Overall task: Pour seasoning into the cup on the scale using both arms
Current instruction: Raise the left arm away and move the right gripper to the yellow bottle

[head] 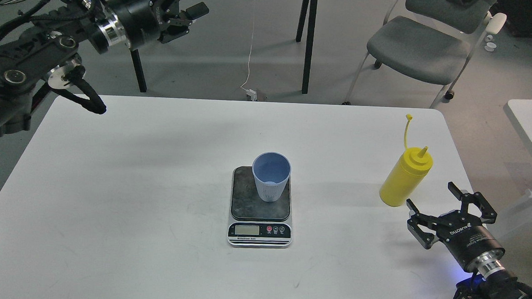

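Note:
The yellow seasoning bottle [404, 178] stands upright at the right side of the white table [133, 197], its cap strap sticking up. The light blue ribbed cup [270, 176] stands upright on the scale [260, 207] at the table's middle. My right gripper [434, 199] is open and empty, low over the table's right front, just below and right of the bottle, fingers pointing up-left toward it. My left gripper [189, 9] is raised high beyond the table's far left edge, open and empty, far from the cup.
A grey chair [423, 44] stands behind the table at the right. Black table legs [309, 39] stand behind the middle. A second white table [531, 129] edges in at the right. A white cable hangs to a plug on the floor.

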`<state>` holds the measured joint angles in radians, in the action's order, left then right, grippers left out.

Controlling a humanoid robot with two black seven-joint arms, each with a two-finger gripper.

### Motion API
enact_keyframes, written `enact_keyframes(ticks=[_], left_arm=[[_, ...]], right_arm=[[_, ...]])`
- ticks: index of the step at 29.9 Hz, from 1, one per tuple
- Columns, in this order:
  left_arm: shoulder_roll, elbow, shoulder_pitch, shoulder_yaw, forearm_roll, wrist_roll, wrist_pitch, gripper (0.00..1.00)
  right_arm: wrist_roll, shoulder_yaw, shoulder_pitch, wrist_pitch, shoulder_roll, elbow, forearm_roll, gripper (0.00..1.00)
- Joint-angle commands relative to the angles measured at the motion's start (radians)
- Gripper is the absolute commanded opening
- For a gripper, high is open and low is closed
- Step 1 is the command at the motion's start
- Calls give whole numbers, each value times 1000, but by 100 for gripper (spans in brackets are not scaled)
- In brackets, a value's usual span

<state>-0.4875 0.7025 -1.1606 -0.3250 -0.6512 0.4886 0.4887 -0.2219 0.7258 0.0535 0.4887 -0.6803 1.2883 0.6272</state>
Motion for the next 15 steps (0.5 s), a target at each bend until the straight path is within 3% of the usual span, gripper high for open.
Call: enact_keyframes(ticks=[1,15], left_arm=[[-3,0,41,-12,1,0,0,95],[-46,5,62,-17,-1,0,0,96]], right_arm=[[1,-3,48,0,16,-50,-9,99],[1,-12,149,0,217,-274,-104,99]])
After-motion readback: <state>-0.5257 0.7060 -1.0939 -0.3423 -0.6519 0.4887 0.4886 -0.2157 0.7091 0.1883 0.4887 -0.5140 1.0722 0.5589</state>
